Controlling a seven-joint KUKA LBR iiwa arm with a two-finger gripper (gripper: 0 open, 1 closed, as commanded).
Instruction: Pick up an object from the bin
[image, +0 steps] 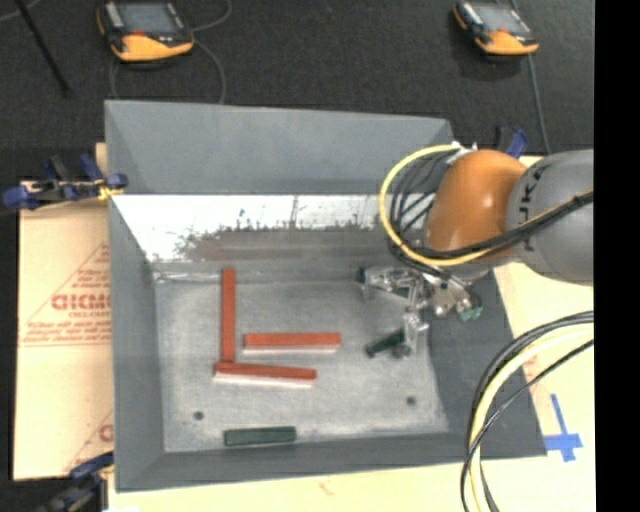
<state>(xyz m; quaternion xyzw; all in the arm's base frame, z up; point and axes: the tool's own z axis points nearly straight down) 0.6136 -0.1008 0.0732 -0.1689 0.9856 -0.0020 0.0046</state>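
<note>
**Hand low over a small dark green piece at the bin's right side**

The grey metal bin (135, 330) holds five loose things. Three are red-orange bars. One upright bar (228, 315) runs up and down the view left of centre. A second bar (292, 342) lies crosswise just to its right. A third bar (265, 374) lies crosswise below them, paler along its lower edge, near the upright one's lower end. Two things are dark green. A long green bar (260, 436) lies flat by the near wall, well apart from the rest. A small dark green piece (385, 348) lies right of centre.

The arm (560, 215) reaches in from the right. Its orange cover (470, 205) is ringed by yellow and black cables (400, 200). The hand (412, 335) points down to the floor of the bin, its tip just beside or touching the small dark green piece. Whether the hand is apart or together, I cannot tell.

Dark lettering (530, 190) marks the arm's grey shell, but it is too cut off to read.
</note>
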